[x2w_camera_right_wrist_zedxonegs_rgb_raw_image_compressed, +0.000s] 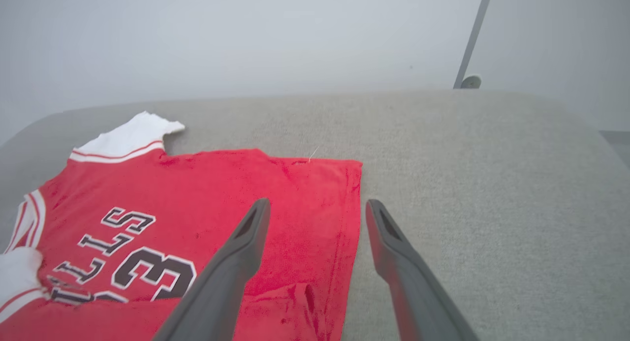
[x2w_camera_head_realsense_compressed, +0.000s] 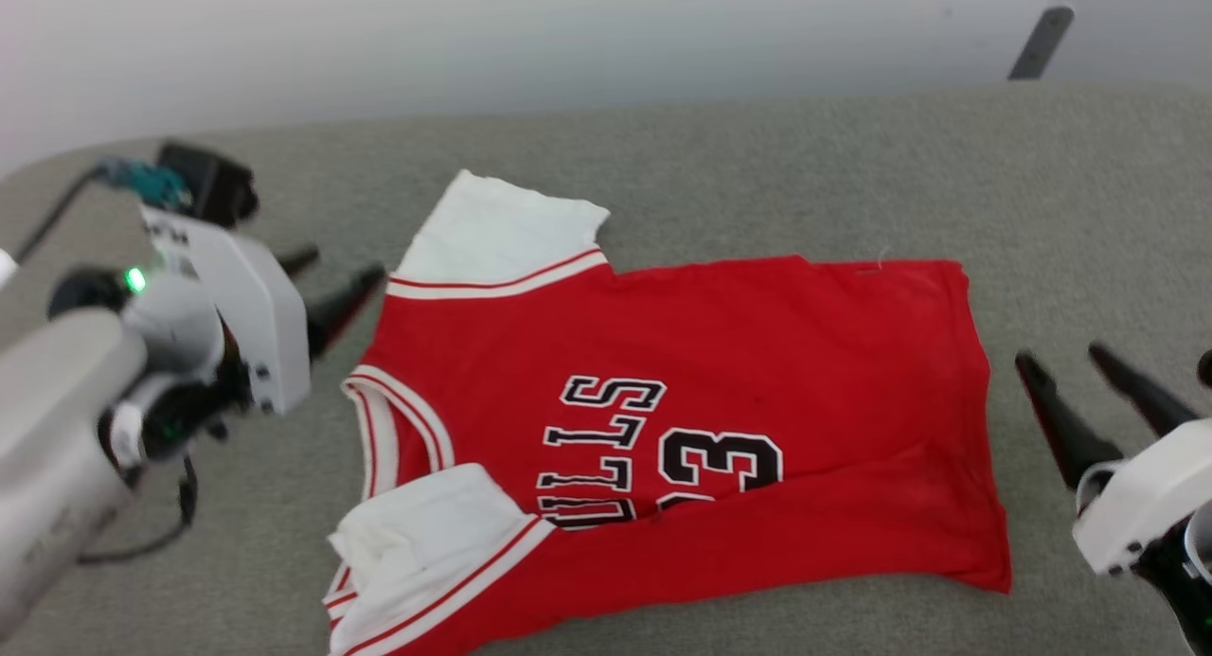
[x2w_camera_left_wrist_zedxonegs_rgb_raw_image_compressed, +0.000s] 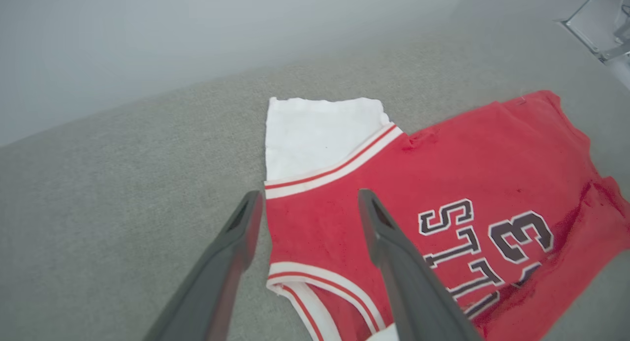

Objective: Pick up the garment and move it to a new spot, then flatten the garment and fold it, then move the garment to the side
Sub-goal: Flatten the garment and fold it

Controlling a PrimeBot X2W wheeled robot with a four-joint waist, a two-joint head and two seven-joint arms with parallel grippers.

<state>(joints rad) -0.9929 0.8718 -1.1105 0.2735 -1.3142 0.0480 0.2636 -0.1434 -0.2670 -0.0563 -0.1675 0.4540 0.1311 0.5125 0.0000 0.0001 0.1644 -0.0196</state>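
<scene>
The garment, a red jersey with white sleeves and black lettering, lies spread on the grey surface, collar to the left and hem to the right. Its near long edge is folded up over the lower chest print. My left gripper hovers open just left of the far shoulder; in the left wrist view the gripper spans the shoulder seam of the garment with nothing held. My right gripper stands open just right of the hem; in the right wrist view the gripper sits above the hem edge of the garment.
The grey padded surface stretches behind and to the right of the garment. A pale wall lies beyond it, with a thin grey pole at the far right. A dark cable loops beside my left arm.
</scene>
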